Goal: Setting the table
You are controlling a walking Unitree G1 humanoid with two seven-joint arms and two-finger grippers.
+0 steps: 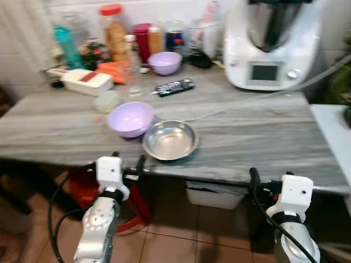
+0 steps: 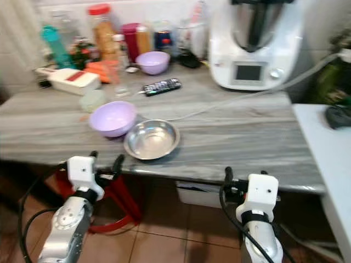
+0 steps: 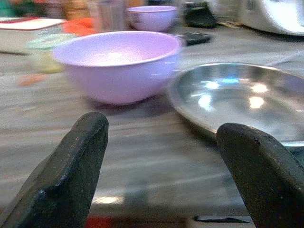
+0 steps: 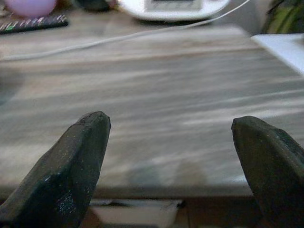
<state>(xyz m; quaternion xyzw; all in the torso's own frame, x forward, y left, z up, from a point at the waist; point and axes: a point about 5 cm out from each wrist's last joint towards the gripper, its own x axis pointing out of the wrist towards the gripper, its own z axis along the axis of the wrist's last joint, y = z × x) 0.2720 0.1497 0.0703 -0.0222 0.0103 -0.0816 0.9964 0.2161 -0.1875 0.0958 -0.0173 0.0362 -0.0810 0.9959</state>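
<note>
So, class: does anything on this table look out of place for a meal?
Yes. A remote lies among the dishes behind the steel plate, and a white cable trails across the table in front of the appliance.

we're looking down at a grey streaked stone-look table [image 1: 263,137] set against a white tiled wall [image 1: 164,6], terracotta floor tiles [image 1: 181,241] below it, a red stool frame [image 1: 82,189] tucked underneath and a white counter [image 1: 334,131] on the right.
</note>
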